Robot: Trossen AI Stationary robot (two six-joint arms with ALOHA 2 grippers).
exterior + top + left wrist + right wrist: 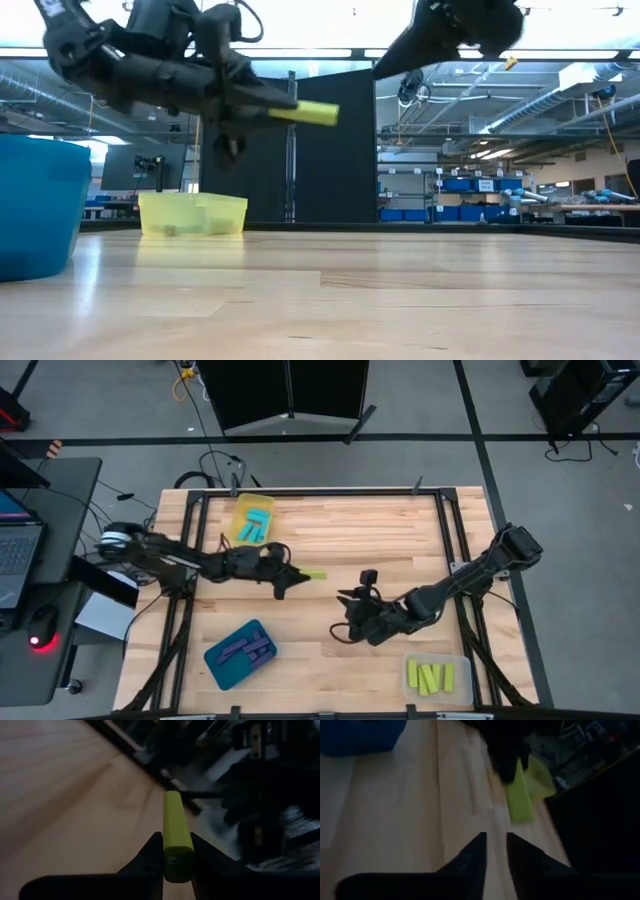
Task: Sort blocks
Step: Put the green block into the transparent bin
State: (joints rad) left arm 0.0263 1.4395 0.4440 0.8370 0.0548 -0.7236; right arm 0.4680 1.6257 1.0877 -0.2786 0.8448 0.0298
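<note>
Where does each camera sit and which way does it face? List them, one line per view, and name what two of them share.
High view: above the table, looking straight down; both arms show, the left pincer holding a yellow-green block.
Low view: at table-top height, looking level across into the room; the arms hang in from above.
Left wrist view: on the left arm, looking past its fingers clamped on the block.
Right wrist view: on the right arm, looking past its empty right pincer toward the left arm.
Shared: all four show that block.
</note>
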